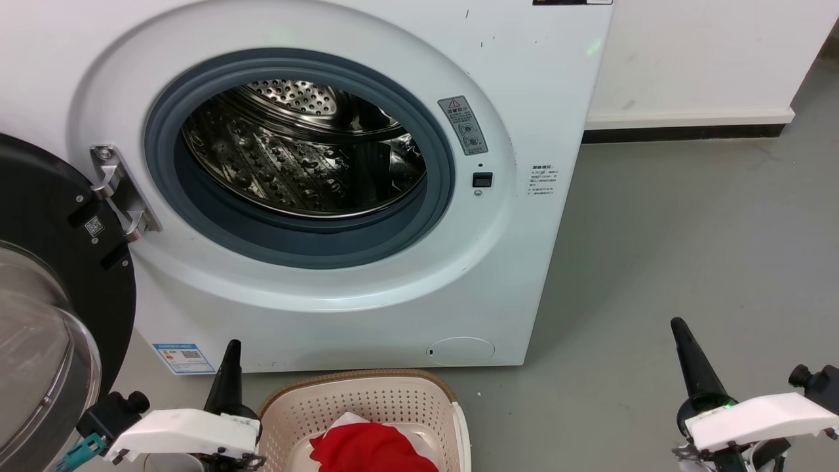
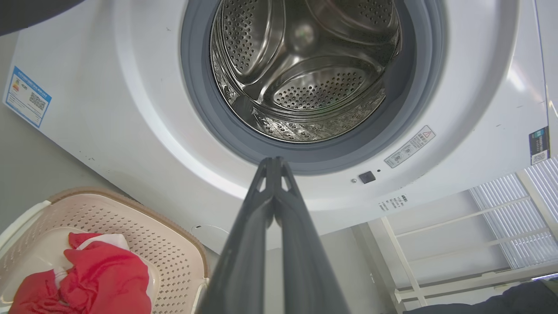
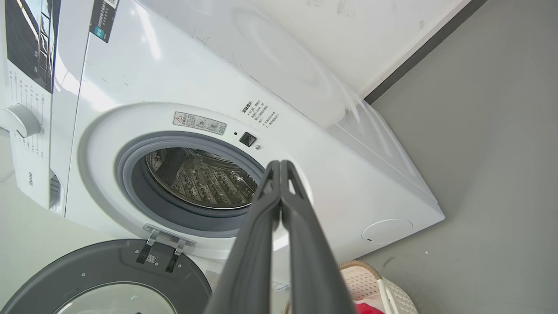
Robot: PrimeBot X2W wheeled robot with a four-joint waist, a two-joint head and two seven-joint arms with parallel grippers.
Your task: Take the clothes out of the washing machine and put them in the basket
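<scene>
Clothes (image 1: pixel 370 449): a red heap with a white patch, lying in the basket (image 1: pixel 357 375), bunched up, no long axis to speak of. The basket stands on the floor (image 1: pixel 655 249) just before the foot of the washing machine (image 1: pixel 498 282), low in my head view, between my two arms but much closer to the left.

My left claw (image 1: pixel 231 351) is clenched, fingers (image 2: pixel 244 261) pressed together, nothing in it. It hangs just beside the basket's left wall, tips pointing up toward the drum (image 1: pixel 275 170). The clothes lie below it and to its right. My right claw (image 1: pixel 678 328) is likewise clenched and holding nothing, well apart from the basket across the floor. The left arm is plainly the nearer.

Drum: perforated steel, no cloth in the part I can see from either wrist. Its near bottom is hidden behind the grey ring (image 1: pixel 314 246).

Judgement: the job looks done, or one deeper look into the drum short of done. In the way of any reach are the open door (image 1: pixel 65 262), swung out close by my left arm, and the basket itself.
</scene>
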